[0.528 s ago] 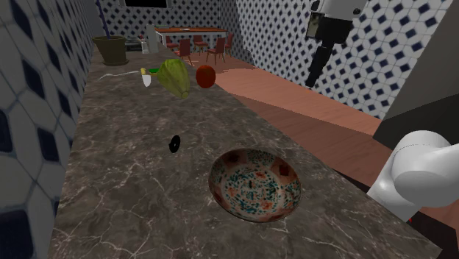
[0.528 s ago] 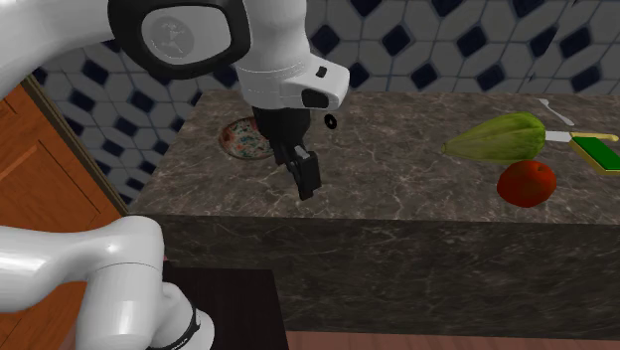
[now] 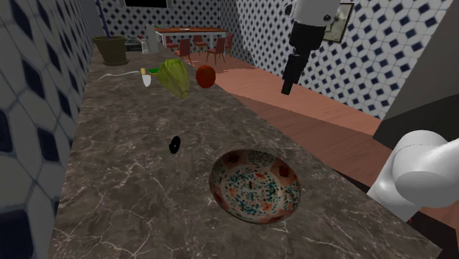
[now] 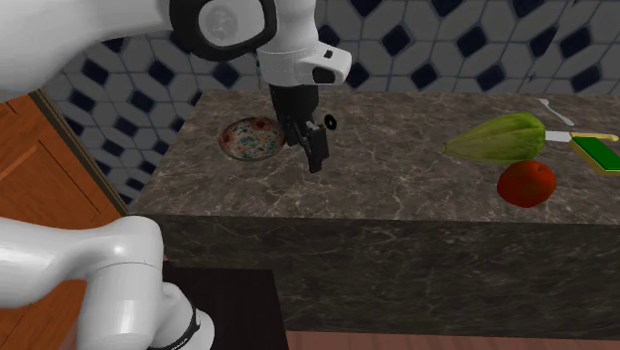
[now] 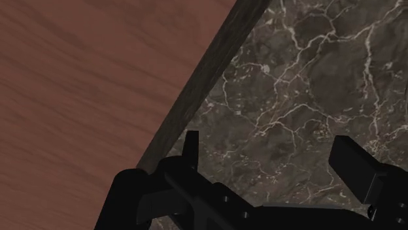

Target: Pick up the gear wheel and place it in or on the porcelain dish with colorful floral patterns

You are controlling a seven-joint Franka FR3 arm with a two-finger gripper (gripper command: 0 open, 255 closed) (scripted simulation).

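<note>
Gear (image 3: 175, 145): a small black ring with a hole at its middle. It rests on the dark, white-veined marble tabletop (image 3: 132, 191); whether it lies flat or stands on edge cannot be told. It is apart from the dish (image 3: 288, 193), farther off and toward the shoulder view's left. The dish is a shallow round bowl, pale inside, with red, green and orange flower patterns; it sits near the tabletop's near end.

The wrist view shows the jaws released: the two black fingers (image 5: 353, 166) stand well apart with nothing between them. Below them is bare marble just inside the tabletop's edge, which crosses that view on a slant, with brown wood floor (image 5: 78, 85) beyond.

In the second exterior view the arm (image 4: 298, 60) comes down between the dish (image 4: 238, 149) and the gear (image 4: 330, 122), with the jaws raised above the marble. At that view's right lie a green vegetable (image 4: 497, 137) and a red fruit (image 4: 527, 183).

In the shoulder view both lie at the tabletop's far end, well apart from the gear. Open marble surrounds the gear and separates it from the dish. A blue-and-white tiled wall (image 3: 29, 88) bounds the tabletop on the shoulder view's left; its right edge drops to the floor.
</note>
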